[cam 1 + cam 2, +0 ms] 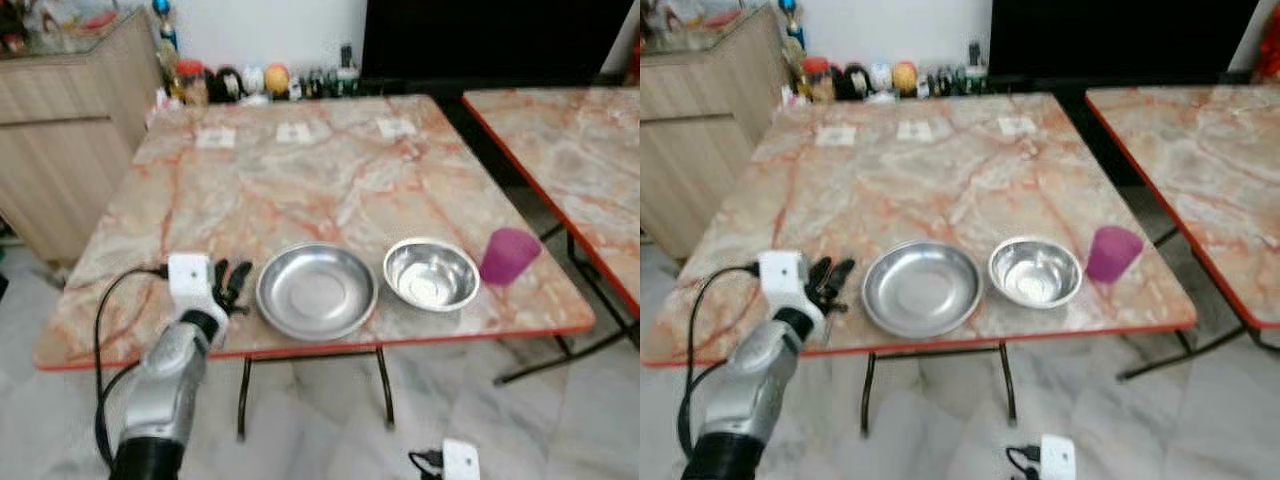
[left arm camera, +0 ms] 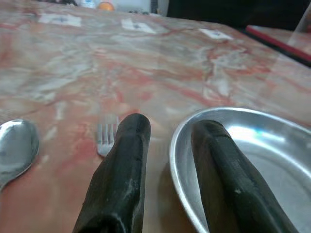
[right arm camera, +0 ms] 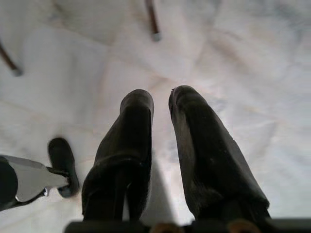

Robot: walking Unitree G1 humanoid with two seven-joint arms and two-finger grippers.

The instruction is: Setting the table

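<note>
A steel plate [image 1: 316,290] lies near the front edge of the marble-patterned table [image 1: 300,170]. To its right stand a steel bowl [image 1: 431,273] and then a purple cup [image 1: 509,255]. My left gripper [image 1: 232,285] rests low over the table just left of the plate, open, with nothing between its fingers [image 2: 124,165]. In the left wrist view a fork [image 2: 106,138] lies on the table by one finger, a spoon [image 2: 17,145] lies further out, and the plate's rim [image 2: 177,145] runs under the other finger. My right gripper [image 3: 161,104] hangs shut over the floor.
A second, similar table [image 1: 570,150] stands close on the right with a narrow gap between. A wooden cabinet [image 1: 60,130] is at the far left. Small toy figures and a jar line the wall behind. Small paper tags [image 1: 293,131] lie at the table's far side.
</note>
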